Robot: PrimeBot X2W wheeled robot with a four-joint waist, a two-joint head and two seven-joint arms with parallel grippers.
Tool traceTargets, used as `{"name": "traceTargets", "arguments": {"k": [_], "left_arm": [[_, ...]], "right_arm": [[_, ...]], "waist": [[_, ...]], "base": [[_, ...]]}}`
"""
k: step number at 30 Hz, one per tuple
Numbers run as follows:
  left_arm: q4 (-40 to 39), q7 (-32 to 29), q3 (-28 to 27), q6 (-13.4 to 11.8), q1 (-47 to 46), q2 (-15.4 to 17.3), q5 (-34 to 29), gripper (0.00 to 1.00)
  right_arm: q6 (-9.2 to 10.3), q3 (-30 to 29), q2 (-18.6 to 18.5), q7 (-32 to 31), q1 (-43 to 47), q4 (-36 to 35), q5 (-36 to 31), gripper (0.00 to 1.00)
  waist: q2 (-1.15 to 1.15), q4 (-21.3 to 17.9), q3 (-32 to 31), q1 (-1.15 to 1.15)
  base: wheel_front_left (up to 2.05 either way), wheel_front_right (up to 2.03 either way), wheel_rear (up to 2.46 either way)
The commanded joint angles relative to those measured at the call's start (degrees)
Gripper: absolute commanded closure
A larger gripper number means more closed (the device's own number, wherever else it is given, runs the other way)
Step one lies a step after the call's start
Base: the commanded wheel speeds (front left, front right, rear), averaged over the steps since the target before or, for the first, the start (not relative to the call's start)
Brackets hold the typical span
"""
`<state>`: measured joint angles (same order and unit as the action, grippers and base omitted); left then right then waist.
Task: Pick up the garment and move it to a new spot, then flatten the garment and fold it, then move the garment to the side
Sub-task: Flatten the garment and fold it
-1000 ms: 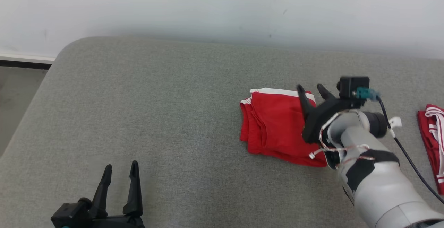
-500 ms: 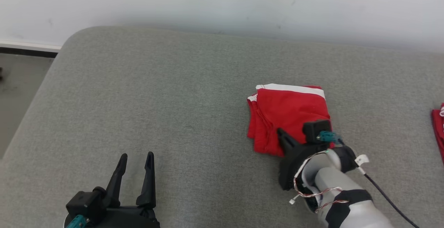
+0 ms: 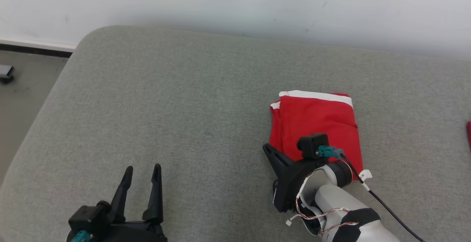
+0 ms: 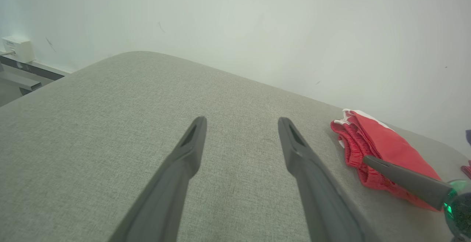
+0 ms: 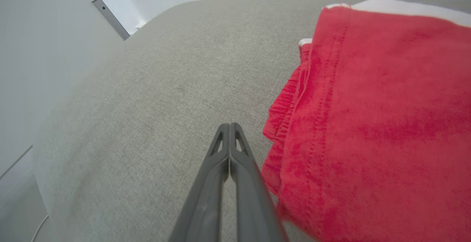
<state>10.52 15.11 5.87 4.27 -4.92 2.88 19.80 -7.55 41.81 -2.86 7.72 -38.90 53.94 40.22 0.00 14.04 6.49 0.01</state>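
Note:
A folded red garment with a white band along its far edge lies flat on the grey cushion. My right gripper is shut with nothing in it, its two fingers pressed together. It hovers just off the garment's near left corner, beside the ribbed edge, and the tip is over bare cushion. My left gripper stands open and empty at the lower left, far from the garment. In the left wrist view its fingers spread wide over the cushion.
A second red cloth peeks in at the right edge. A pale wall rises right behind the cushion. The cushion's rounded left end drops to the floor, where a small grey object sits.
My right gripper drew back from over the garment's right side to its near left corner and went from open to shut. The head camera also shifted. The garment stayed put.

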Motion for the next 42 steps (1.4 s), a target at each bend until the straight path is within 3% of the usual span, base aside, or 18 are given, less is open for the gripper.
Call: {"name": "traceTargets", "arguments": {"k": [1,3,5,6,7,11,18,28,36,42], "left_arm": [[-0.1,0.0,-0.5,-0.3,0.7,0.0,-0.5,0.0],[-0.3,0.0,-1.5,-0.5,1.0,0.0,-1.0,0.0],[-0.7,0.0,-2.6,-0.6,1.6,0.0,-1.4,0.0],[-1.0,0.0,-3.1,-0.6,1.8,0.0,-1.4,0.0],[-1.1,0.0,-3.7,-0.6,2.1,0.0,-1.3,0.0],[-1.8,0.0,-5.4,-0.5,2.8,0.0,-1.7,0.0],[-3.2,0.0,-8.2,-0.2,4.5,0.0,-3.3,0.0],[-4.1,0.0,-9.4,0.0,5.6,0.0,-7.9,0.0],[-2.8,0.0,-10.3,0.3,7.3,0.1,-10.7,0.0],[-0.3,0.0,-11.0,-0.1,7.9,0.6,-12.4,0.0]], "right_arm": [[0.17,0.1,-0.1,1.0,-0.3,-1.0,1.7,1.0],[0.17,0.3,-0.1,2.5,-0.5,-2.8,3.8,1.0],[0.17,0.2,-0.1,3.8,-0.4,-4.1,5.4,0.56],[0.17,0.0,-0.1,4.5,-0.7,-4.2,5.0,0.11],[0.17,-0.5,-0.1,5.2,-1.0,-4.2,4.7,0.0],[0.17,-2.9,-0.1,6.5,-1.4,-3.5,2.8,0.0],[0.17,-14.2,-0.4,7.4,-0.7,-1.8,-8.0,0.0],[0.17,-29.5,-3.9,7.4,11.6,-13.5,-24.5,0.0],[0.17,-32.8,-5.6,7.4,22.2,-22.9,-29.0,0.0],[0.17,-33.8,-7.5,7.4,27.1,-25.3,-29.6,0.0]], "waist": [[0.0,-1.2,-0.8,-0.01],[0.0,-2.5,-1.7,-0.01],[0.0,-4.1,-2.6,-0.01],[0.0,-5.0,-3.1,-0.01],[0.0,-5.9,-3.6,-0.01],[0.0,-8.6,-4.9,-0.01],[0.0,-13.8,-7.2,-0.01],[0.0,-16.7,-8.9,-0.01],[0.0,-17.2,-9.9,-0.01],[0.0,-17.3,-10.7,-0.01]], "base": [[0.0,0.0,0.0],[0.0,0.0,0.0],[0.0,0.0,0.0],[0.0,0.0,0.0],[0.0,0.0,0.0],[0.0,0.0,0.0],[0.0,0.0,0.0],[0.0,0.0,0.0],[0.0,0.0,0.0],[0.0,0.0,0.0]]}}
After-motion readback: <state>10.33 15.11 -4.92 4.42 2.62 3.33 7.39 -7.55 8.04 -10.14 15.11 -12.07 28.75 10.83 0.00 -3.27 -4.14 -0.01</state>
